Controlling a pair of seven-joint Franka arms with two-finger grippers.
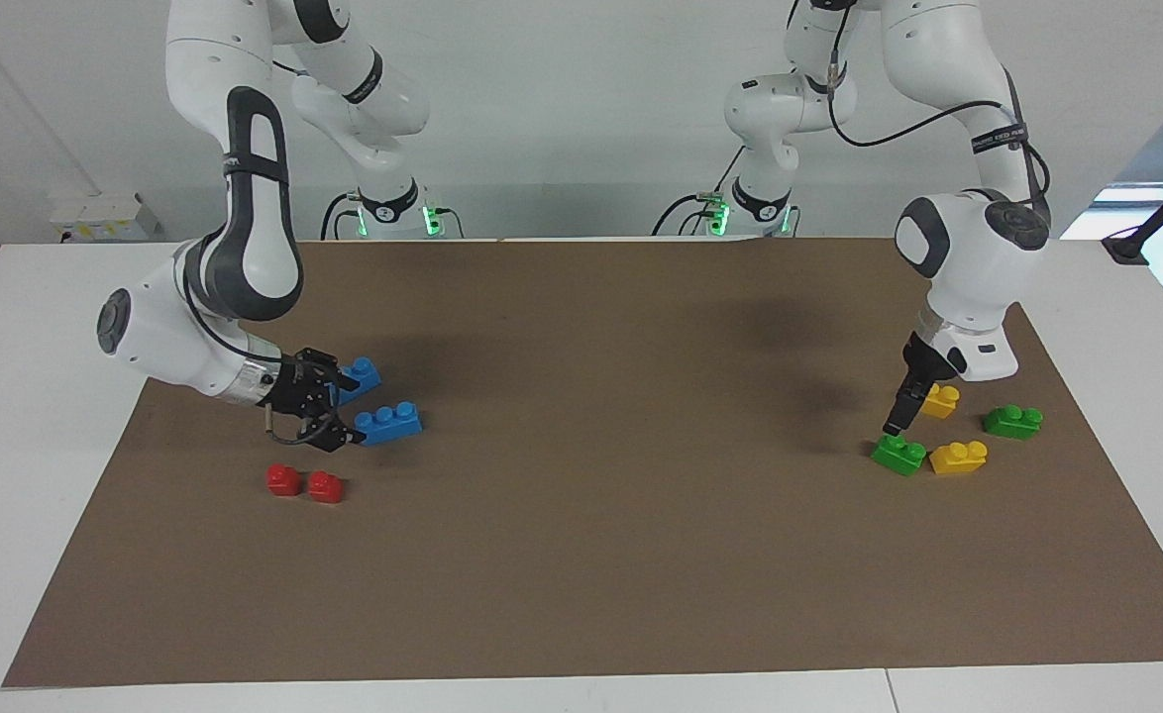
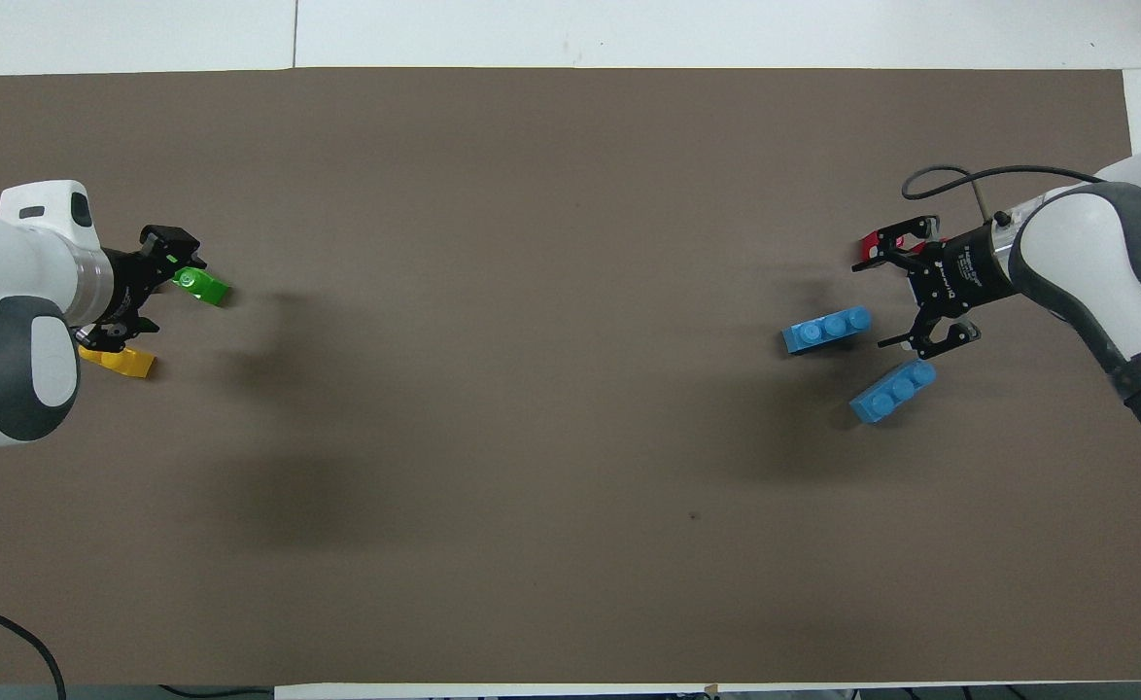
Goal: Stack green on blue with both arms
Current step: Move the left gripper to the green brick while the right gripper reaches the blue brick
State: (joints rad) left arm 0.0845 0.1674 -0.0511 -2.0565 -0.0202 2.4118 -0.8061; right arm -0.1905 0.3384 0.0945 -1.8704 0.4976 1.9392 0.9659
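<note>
My left tool [image 1: 894, 428] hangs open, holding nothing, at the green brick's [image 1: 898, 455] twelve o'clock edge. My right tool [image 1: 336, 428], also open and empty, sits at the blue brick's [image 1: 389, 423] nine o'clock end.

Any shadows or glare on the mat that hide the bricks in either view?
Facing view: soft arm shadows fall on the mat near the blue bricks and beside the left gripper, no brick lost. Overhead view: broad blurred shadows mid-mat, the green brick stays clear; no glare in either.
</note>
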